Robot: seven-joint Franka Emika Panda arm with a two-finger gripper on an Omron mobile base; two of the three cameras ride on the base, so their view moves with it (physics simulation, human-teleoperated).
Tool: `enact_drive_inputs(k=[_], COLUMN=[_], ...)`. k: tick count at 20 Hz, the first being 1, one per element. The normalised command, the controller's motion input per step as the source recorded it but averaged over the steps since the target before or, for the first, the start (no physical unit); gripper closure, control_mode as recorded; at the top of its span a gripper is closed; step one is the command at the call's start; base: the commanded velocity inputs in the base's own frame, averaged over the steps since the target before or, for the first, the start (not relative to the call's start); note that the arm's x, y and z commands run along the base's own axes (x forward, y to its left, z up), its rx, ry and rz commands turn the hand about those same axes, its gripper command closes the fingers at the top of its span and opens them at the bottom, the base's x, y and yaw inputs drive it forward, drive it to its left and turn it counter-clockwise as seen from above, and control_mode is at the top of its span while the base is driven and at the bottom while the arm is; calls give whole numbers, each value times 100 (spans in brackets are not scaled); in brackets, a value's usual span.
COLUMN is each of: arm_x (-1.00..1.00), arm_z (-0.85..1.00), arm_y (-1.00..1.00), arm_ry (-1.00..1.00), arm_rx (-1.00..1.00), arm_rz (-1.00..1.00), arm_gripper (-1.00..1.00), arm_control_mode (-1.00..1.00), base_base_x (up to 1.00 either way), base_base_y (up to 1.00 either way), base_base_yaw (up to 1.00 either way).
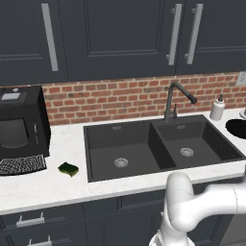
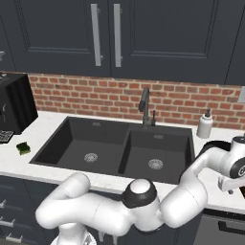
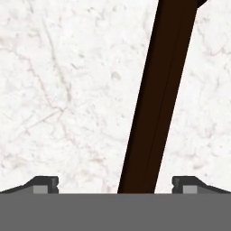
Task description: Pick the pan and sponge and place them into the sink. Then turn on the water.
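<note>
Fingertips (image 3: 45,182) of the gripper (image 3: 115,186) stand fully apart astride the pan's dark handle (image 3: 158,99), holding nothing, evidently lined up to clamp it on the white marble counter (image 3: 67,90) right of the sink (image 1: 163,144).

The sink (image 1: 158,144) is viewed from behind and above by both base cameras: from about 7 o'clock in the left base view, from about 5 o'clock in the right. Sink, faucet (image 1: 175,98) and brick wall (image 1: 115,98) are shared. The table (image 3: 67,90) is viewed closely, straight down, by the hand camera.
</note>
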Motion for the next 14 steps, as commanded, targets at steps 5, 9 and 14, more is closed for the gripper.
enact_drive_inputs(k=[5, 9, 14], arm_x=[9, 3, 0], arm_z=[-31, -32, -28], arm_y=[-6, -13, -17], arm_ry=[9, 6, 1], arm_rx=[0, 0, 0], arm_rz=[0, 0, 0], arm_gripper=[-100, -100, -100], arm_control_mode=[-100, -100, -100], base_base_x=[0, 0, 0], base_base_y=[0, 0, 0], base_base_yaw=[0, 0, 0])
